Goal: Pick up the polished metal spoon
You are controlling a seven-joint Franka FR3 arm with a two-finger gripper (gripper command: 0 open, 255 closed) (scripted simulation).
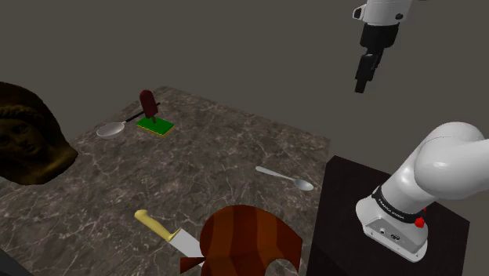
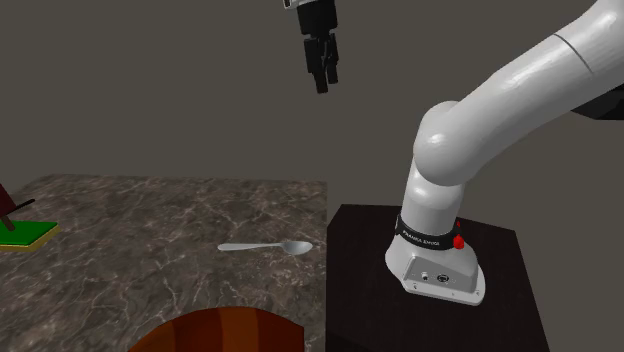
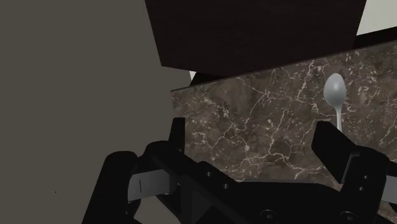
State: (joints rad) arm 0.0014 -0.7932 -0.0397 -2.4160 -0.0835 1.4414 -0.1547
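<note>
A shiny silver spoon (image 1: 286, 179) lies flat on the dark marbled table (image 1: 196, 157), close to the edge nearest the stand. In the second exterior view the spoon (image 2: 265, 247) has its bowl turned toward the stand. My gripper (image 1: 362, 82) hangs high in the air, well above the table's edge and far from the spoon. From the second exterior view the gripper (image 2: 322, 80) points downward. In the wrist view the gripper (image 3: 254, 137) is open with nothing between its fingers, and the spoon (image 3: 335, 95) lies beyond one fingertip (image 3: 331, 143).
A yellow-handled knife (image 1: 161, 230) and a red-brown striped object (image 1: 247, 235) sit at the table's near edge. A dark bust (image 1: 27, 137) stands at the shoulder view's left. A green pad with a dark red piece (image 1: 155, 124) and a grey dark-handled spoon (image 1: 110, 129) lie farther back. The dark stand (image 1: 345, 227) borders the table.
</note>
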